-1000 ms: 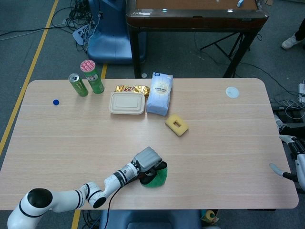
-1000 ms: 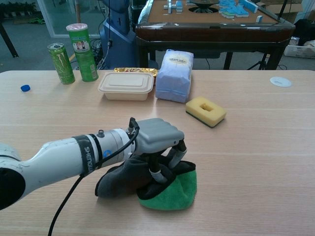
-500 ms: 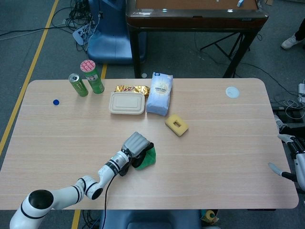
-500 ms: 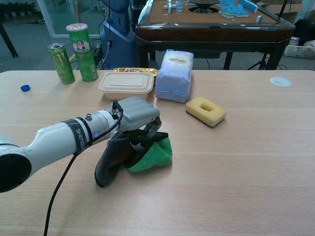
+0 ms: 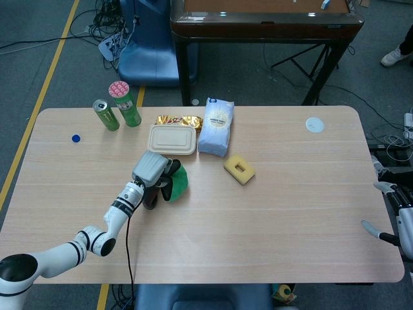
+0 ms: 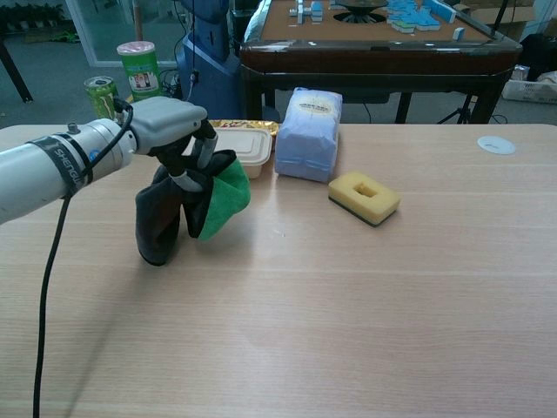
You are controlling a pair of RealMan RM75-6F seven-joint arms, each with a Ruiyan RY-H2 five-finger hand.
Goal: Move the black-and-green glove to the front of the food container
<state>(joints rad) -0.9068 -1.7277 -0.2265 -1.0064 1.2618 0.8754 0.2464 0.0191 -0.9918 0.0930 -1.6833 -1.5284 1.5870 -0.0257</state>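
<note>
My left hand [image 5: 151, 169] [image 6: 165, 127] grips the black-and-green glove [image 5: 169, 185] [image 6: 187, 205] and holds it up above the table. The glove dangles below the hand, its black part hanging lowest and its green part to the right. It hangs just in front of the beige food container [image 5: 171, 139] [image 6: 246, 147], which partly hides behind the hand in the chest view. My right hand [image 5: 395, 216] shows only at the right edge of the head view, off the table's right end; its fingers are too small to read.
Behind the container lies a gold snack packet [image 5: 181, 120], and to its right a white-blue bag [image 5: 215, 126] [image 6: 308, 133]. A yellow sponge [image 5: 239, 169] [image 6: 364, 197] sits right of centre. A green can [image 5: 106, 115], a green tube [image 5: 125, 103], a blue cap [image 5: 75, 137] and a white disc [image 5: 314, 124] stand further back.
My left hand has lifted the glove off the table's front area and carried it away from me and leftward, up to the front of the food container.
</note>
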